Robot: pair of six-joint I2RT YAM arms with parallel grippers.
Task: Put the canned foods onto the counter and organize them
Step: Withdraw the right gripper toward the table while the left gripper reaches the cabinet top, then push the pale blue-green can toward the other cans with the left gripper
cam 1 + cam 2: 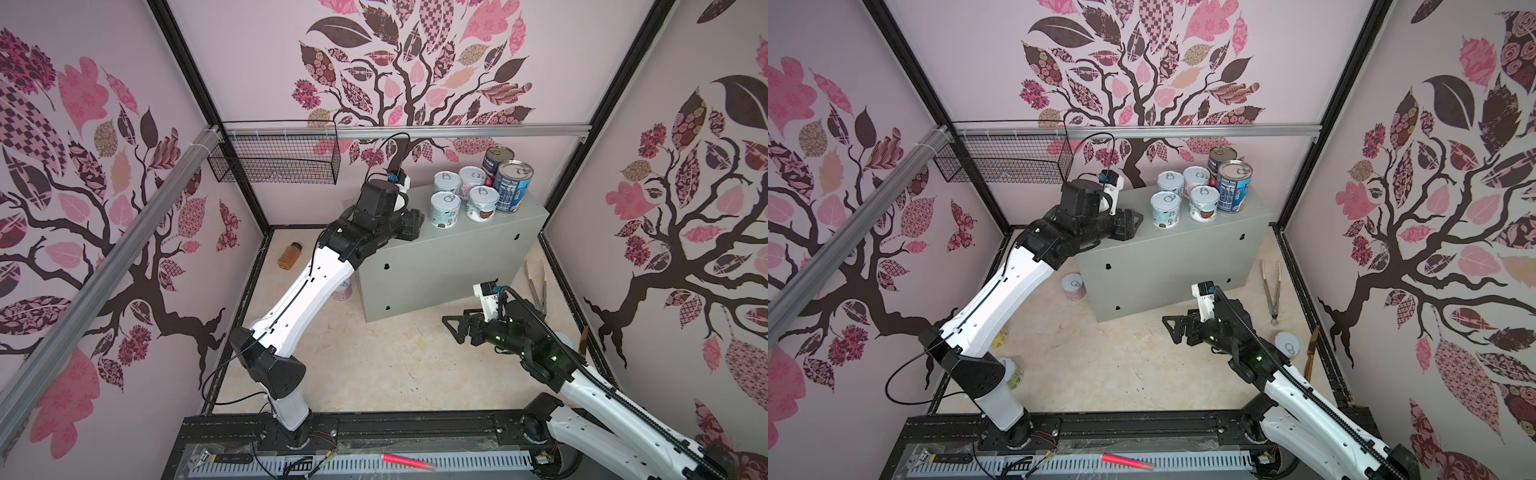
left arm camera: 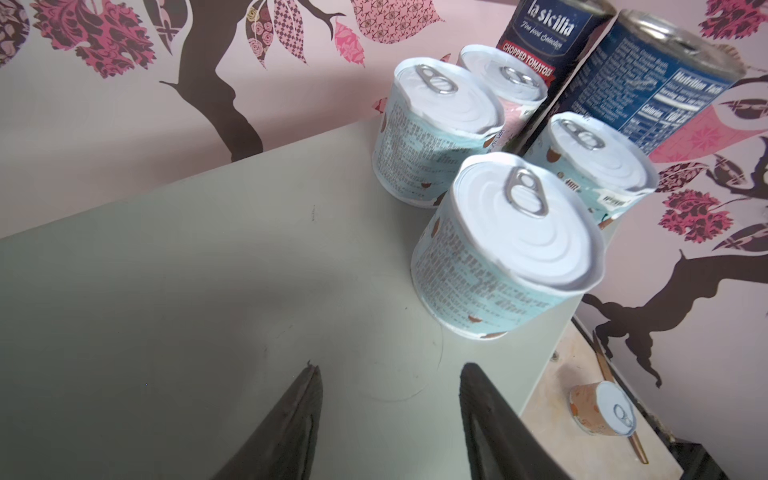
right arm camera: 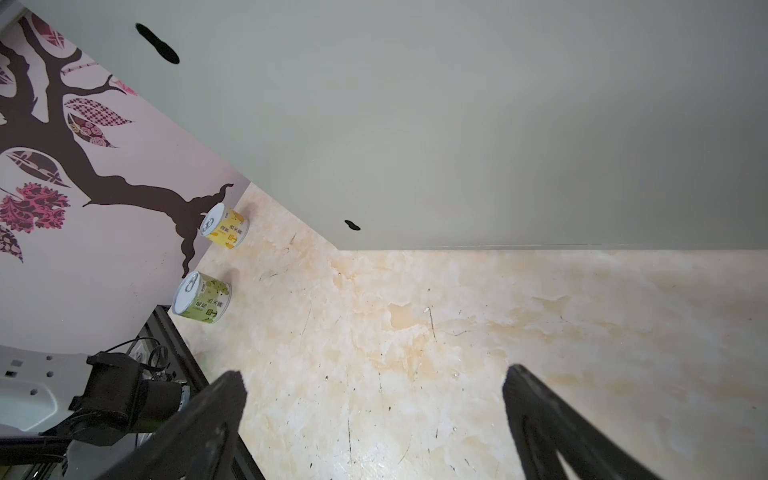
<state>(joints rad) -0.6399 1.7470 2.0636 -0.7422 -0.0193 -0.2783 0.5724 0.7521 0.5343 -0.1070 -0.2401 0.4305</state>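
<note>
On the right half of the grey counter [image 1: 478, 235] stand several canned foods: short white-lidded cans [image 1: 445, 208] and two tall ones, blue [image 1: 513, 187] and tomato [image 1: 496, 160]. My left gripper [image 2: 388, 368] hovers over the counter's bare top [image 2: 208, 270] just left of the nearest short can [image 2: 507, 245]; its jaws are apart and hold nothing. My right gripper [image 3: 374, 374] is open and low over the floor in front of the counter [image 3: 457, 124]. More cans sit on the floor: pink [image 1: 1073, 286], yellow [image 3: 224, 226], green [image 3: 201, 297], and one by the right wall [image 1: 1287, 344].
An amber bottle [image 1: 289, 255] lies on the floor at the back left. A black wire basket [image 1: 274, 158] hangs on the rear rail. Metal tongs [image 1: 1271, 291] and a wooden-handled tool [image 1: 1312, 349] lie along the right wall.
</note>
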